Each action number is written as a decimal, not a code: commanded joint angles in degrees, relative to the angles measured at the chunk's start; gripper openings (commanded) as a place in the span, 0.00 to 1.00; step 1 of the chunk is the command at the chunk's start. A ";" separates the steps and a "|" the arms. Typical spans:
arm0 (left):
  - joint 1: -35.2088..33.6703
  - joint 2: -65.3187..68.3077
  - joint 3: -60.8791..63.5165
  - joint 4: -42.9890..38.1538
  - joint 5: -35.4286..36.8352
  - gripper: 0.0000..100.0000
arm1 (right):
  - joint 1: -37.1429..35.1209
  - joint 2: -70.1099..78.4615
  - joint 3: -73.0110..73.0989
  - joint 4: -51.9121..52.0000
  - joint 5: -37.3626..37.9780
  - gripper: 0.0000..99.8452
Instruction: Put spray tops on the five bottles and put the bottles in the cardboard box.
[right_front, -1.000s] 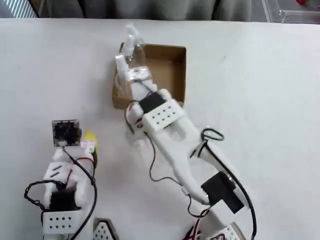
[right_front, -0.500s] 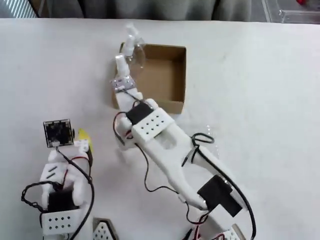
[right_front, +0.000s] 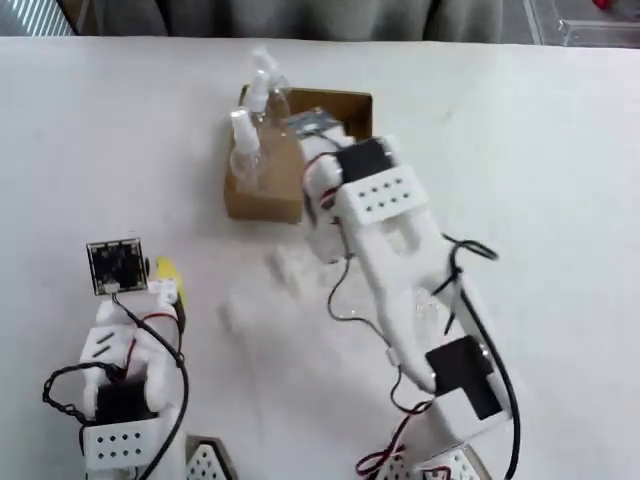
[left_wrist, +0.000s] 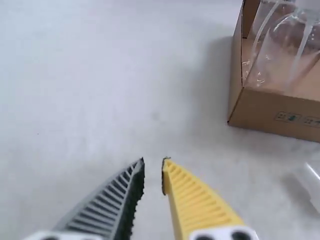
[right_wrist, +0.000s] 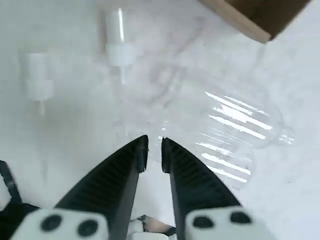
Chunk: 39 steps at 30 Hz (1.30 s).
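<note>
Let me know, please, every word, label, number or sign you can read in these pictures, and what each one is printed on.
No text here can be read as words or numbers.
On the cardboard box, low on the outer side wall seen in the left wrist view: small dark printed marks, too small to read.
</note>
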<state>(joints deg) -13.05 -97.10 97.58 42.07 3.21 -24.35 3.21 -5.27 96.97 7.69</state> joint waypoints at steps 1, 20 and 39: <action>-0.57 -1.27 -1.58 -1.49 0.44 0.08 | 5.32 -4.88 1.93 1.63 5.27 0.01; -0.57 -1.27 -1.49 -1.14 0.35 0.08 | 12.88 -31.34 28.57 1.54 22.59 0.01; 0.75 -1.19 -1.41 -0.70 0.26 0.08 | 9.71 -32.40 46.86 -13.93 73.23 0.27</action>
<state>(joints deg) -13.05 -97.10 97.58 42.15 3.21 -12.75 -27.12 40.79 85.54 78.73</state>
